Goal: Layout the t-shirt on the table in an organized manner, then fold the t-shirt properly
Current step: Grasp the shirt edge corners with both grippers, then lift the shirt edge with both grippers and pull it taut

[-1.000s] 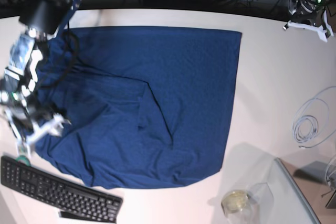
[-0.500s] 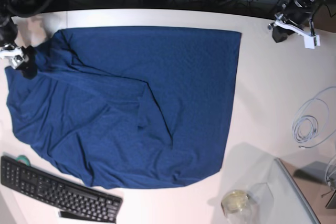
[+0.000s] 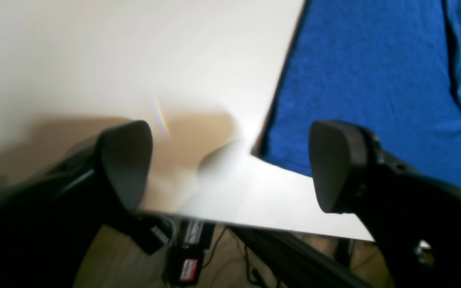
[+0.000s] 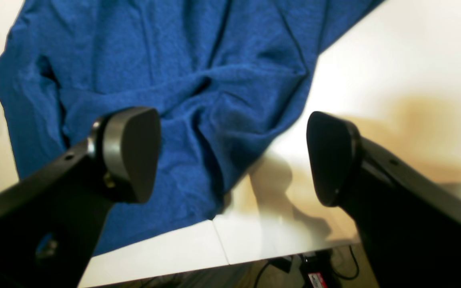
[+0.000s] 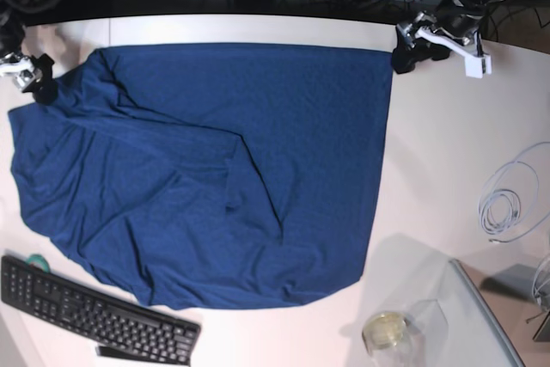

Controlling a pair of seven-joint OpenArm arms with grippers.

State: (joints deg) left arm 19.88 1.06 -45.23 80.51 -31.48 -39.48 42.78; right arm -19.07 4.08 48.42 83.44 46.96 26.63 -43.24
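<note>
Where the left gripper (image 3: 230,168) is concerned, we enter it first: its two dark fingers stand wide apart with nothing between them, above bare white table (image 3: 106,60) at the far edge. Item, the navy t-shirt (image 3: 374,100): it lies off the gripper's right finger (image 3: 334,164), its nearest corner just beyond and between the fingertips, its straight side edge running away ahead of the gripper. In the base view this gripper (image 5: 412,51) sits just beside the shirt's far corner, and we cannot tell whether it touches the cloth.

Item, the right gripper (image 4: 232,156): jaws likewise spread wide and empty. The t-shirt (image 4: 166,80) lies under and ahead of its left finger (image 4: 128,152), bunched into soft ridges; bare table (image 4: 394,60) lies ahead of its right finger. In the base view that gripper (image 5: 34,83) is at the opposite far corner, close against rumpled cloth.

Item, the garment as a whole (image 5: 215,169): spread over the table (image 5: 447,169), flat near the left gripper, creased with a diagonal fold mid-body and slack toward the right gripper. A black keyboard (image 5: 94,311) lies on the right gripper's side, along the near hem.

We judge each arm nearest its own far corner, the right having more slack to take up.
</note>
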